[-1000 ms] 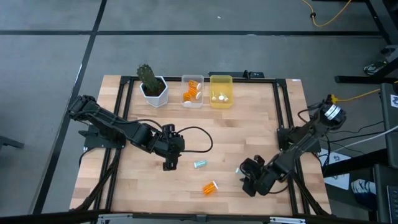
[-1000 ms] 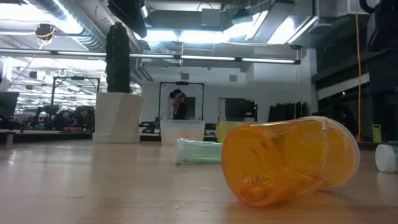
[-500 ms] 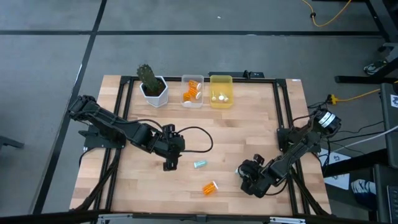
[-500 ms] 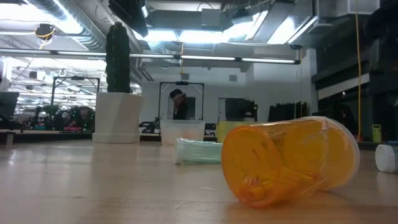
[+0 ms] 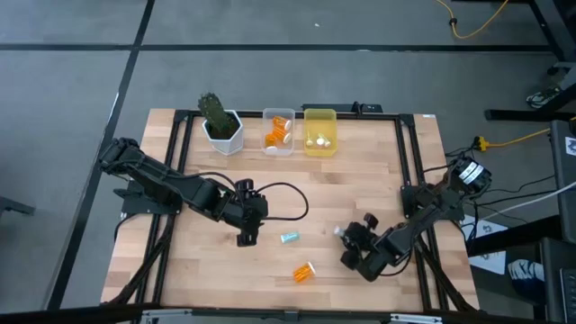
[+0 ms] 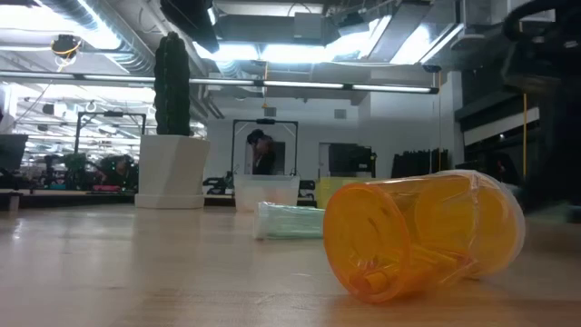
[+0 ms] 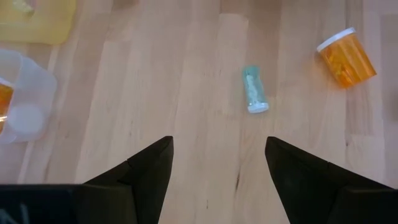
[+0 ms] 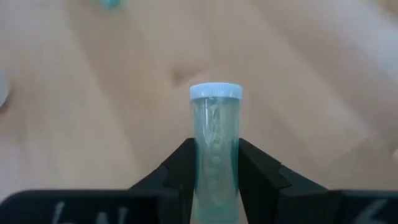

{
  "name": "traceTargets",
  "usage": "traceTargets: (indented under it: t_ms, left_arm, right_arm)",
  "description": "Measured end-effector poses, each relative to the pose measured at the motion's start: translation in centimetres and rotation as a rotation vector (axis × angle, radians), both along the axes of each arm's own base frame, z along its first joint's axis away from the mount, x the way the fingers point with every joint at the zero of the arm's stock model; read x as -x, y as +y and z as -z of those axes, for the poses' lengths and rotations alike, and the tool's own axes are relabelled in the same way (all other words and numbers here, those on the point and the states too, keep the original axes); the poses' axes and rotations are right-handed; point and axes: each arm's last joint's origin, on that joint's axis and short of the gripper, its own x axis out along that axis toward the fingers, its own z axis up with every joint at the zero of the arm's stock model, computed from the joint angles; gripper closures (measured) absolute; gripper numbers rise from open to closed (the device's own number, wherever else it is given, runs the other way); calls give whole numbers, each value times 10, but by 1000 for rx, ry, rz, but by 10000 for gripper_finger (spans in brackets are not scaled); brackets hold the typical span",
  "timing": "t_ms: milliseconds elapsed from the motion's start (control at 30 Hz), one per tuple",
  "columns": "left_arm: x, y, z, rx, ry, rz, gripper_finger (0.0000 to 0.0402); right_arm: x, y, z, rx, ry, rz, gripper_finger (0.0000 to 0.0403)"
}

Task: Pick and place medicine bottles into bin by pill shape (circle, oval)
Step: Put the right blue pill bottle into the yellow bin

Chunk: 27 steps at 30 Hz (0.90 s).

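Observation:
My right gripper (image 5: 347, 238) is at the table's near right, shut on a pale green medicine bottle (image 8: 215, 134) with a white cap. A teal bottle (image 5: 289, 238) lies on its side mid-table, and an orange bottle (image 5: 304, 271) lies on its side nearer the front edge. My left gripper (image 5: 244, 238) stands open left of the teal bottle (image 7: 254, 90), touching nothing. At the far edge stand a clear bin (image 5: 278, 132) holding orange bottles and a yellow bin (image 5: 320, 131). My right gripper pinches the pale green bottle's body (image 8: 215, 155) between its two fingers (image 8: 182, 169), one on each side. The fingers lie along the bottle. Its capped end (image 8: 215, 92) sticks out beyond the fingertips. The low view no longer shows it on the table.
A white hexagonal pot with a cactus (image 5: 220, 124) stands left of the bins. A black frame (image 5: 407, 162) runs along the table's sides. Bare wood lies between the loose bottles and the bins. In the low view, a person (image 6: 260, 150) shows in the room beyond the table.
My right gripper has moved a little toward the table's left and far edge and has shut on the pale green bottle. The bottle's white cap, which lay at the right of the low view, is gone from the tabletop there.

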Motion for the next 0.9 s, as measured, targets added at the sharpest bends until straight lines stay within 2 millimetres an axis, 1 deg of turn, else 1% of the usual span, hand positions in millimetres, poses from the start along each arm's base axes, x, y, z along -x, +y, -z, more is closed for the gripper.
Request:
traceTargets:
  t_ms: [100, 267, 400, 500, 567, 667, 800, 900]
  left_arm:
    - [0, 0, 0, -8, -3, -4, 152]
    - [0, 1, 0, -24, -9, -13, 152]
    - [0, 1, 0, -24, -9, -13, 152]
    - [0, 1, 0, -24, -9, -13, 152]
    - [0, 1, 0, -28, -8, -8, 152]
    - [0, 1, 0, -28, -8, -8, 152]
    - [0, 1, 0, -28, -8, -7, 152]
    - [0, 1, 0, -27, -10, -8, 152]
  right_arm:
    - [-12, -14, -1, 30, -20, 54, 301]
    - [-43, -46, -3, 68, 11, 31, 299]
    - [-68, -87, -8, 134, 9, 56, 299]
    - [-80, -122, -16, 159, 3, 88, 299]
    - [-86, -143, -26, 179, -25, 111, 299]
    - [-90, -171, -47, 225, -107, 146, 299]
    - [-89, -205, -78, 291, -230, 187, 299]
    - [-88, -233, -90, 272, -317, 192, 299]
